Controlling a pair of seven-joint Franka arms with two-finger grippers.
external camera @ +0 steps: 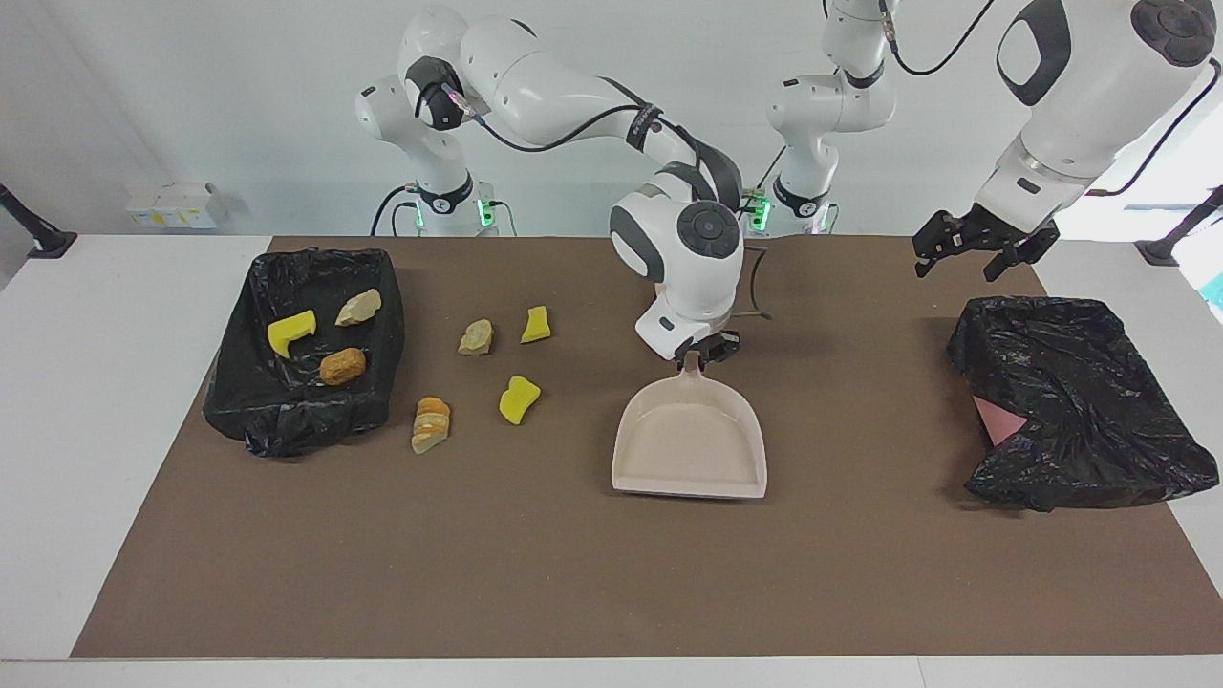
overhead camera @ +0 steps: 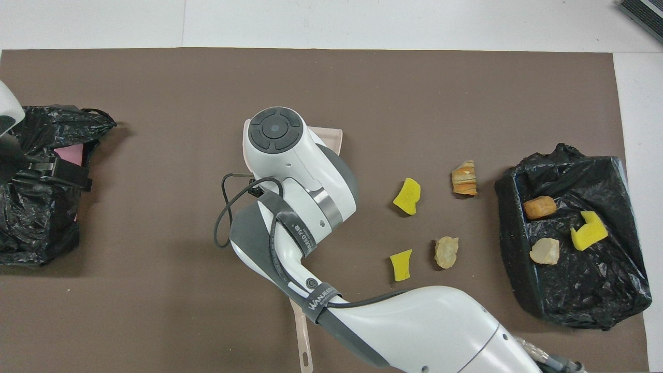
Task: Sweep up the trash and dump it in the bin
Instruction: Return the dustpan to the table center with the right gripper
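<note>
I have the brown mat (external camera: 611, 573) covering most of the bench, and everything sits on it. Two bins lined with black bags come next: one (external camera: 277, 411) at the right arm's end holding three scraps, and a second (external camera: 1080, 420) at the left arm's end with a pink patch showing and no scraps that I can see.

My right gripper (external camera: 705, 352) is clenched on the handle of the single beige dustpan (external camera: 690, 449), which sits at mid-mat with its mouth facing away from the robots. I judge I'm holding it there so scraps can be pushed into it. My left gripper (external camera: 967, 250) hangs released high over the second bin; that arm waits.

One beige hand brush (overhead camera: 303, 336) lies near the mat's robot-side edge, mostly hidden under my right arm in the overhead view.

The trash (external camera: 519, 398) counts seven pieces. Four lie loose on the mat between the dustpan and the first bin: two yellow, two tan. In that bin are one yellow chunk (external camera: 291, 332), one pale lump (external camera: 358, 307) and one brown lump (external camera: 342, 366).
</note>
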